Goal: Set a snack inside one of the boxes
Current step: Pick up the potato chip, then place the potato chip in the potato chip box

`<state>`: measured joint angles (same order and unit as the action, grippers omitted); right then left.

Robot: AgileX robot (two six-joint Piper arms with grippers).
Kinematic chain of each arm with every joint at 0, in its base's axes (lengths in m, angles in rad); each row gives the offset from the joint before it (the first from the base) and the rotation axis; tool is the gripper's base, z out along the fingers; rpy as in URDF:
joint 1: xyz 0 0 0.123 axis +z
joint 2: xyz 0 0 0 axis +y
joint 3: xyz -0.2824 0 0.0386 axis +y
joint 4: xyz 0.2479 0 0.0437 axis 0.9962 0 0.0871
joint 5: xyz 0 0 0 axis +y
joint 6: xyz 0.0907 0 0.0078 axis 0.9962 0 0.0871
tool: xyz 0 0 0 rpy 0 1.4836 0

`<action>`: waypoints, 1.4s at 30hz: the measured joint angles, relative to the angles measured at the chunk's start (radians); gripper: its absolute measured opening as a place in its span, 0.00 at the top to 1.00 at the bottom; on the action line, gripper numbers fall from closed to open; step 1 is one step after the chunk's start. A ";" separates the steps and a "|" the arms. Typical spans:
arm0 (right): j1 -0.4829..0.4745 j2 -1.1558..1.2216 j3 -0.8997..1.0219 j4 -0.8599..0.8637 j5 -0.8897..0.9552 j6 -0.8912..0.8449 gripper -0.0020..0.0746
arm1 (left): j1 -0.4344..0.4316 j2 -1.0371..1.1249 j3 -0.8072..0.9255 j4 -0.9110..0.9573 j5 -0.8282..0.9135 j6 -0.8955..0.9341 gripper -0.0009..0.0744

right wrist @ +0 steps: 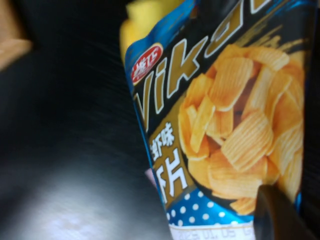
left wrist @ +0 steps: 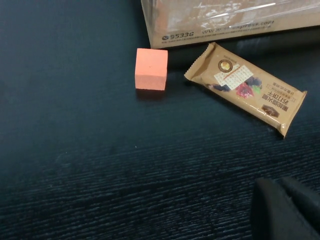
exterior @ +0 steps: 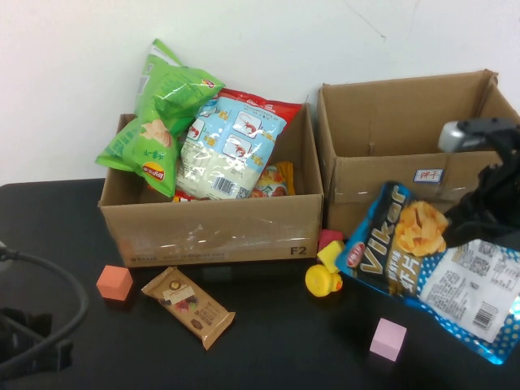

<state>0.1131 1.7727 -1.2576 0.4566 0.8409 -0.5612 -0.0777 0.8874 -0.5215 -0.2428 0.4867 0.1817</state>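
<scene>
Left gripper raised by orange cube, fingers unclear; right gripper fingers pinch chip bag, may snag empty box wall.

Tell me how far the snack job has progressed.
Midway. The right claw holds the blue Viker chips bag above the table, in front of the right cardboard box; it still must go in. The left claw sits parked, away from the brown snack bar.

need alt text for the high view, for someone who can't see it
The right pincer holds a blue chip bag above a black table, before an empty cardboard box. A second box at left holds snacks; the left pincer rests at the table's near left.
</scene>
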 joint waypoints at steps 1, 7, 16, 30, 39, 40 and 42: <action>0.000 -0.014 -0.003 0.014 0.015 -0.002 0.97 | 0.000 0.000 0.000 0.000 0.000 0.000 0.99; 0.000 -0.100 -0.044 0.120 0.101 -0.007 0.97 | 0.000 0.000 0.000 0.000 0.000 0.000 0.99; 0.013 -0.115 -0.119 0.654 0.009 -0.237 0.97 | 0.000 0.000 0.000 -0.027 -0.004 0.000 0.99; 0.167 0.167 -0.274 1.228 -0.377 -0.732 0.97 | 0.000 0.000 0.000 -0.073 -0.015 0.000 0.99; 0.243 0.368 -0.439 1.254 -0.655 -0.741 0.51 | 0.000 0.000 0.000 -0.076 -0.024 0.000 0.99; 0.243 0.371 -0.441 1.254 -0.655 -0.743 0.43 | 0.000 0.000 0.000 -0.076 -0.026 0.000 0.99; 0.243 0.373 -0.446 1.254 -0.644 -0.745 0.33 | 0.000 0.000 0.000 -0.076 -0.030 0.000 0.99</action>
<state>0.3560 2.1457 -1.7032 1.7106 0.1965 -1.3058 -0.0777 0.8874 -0.5215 -0.3185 0.4569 0.1817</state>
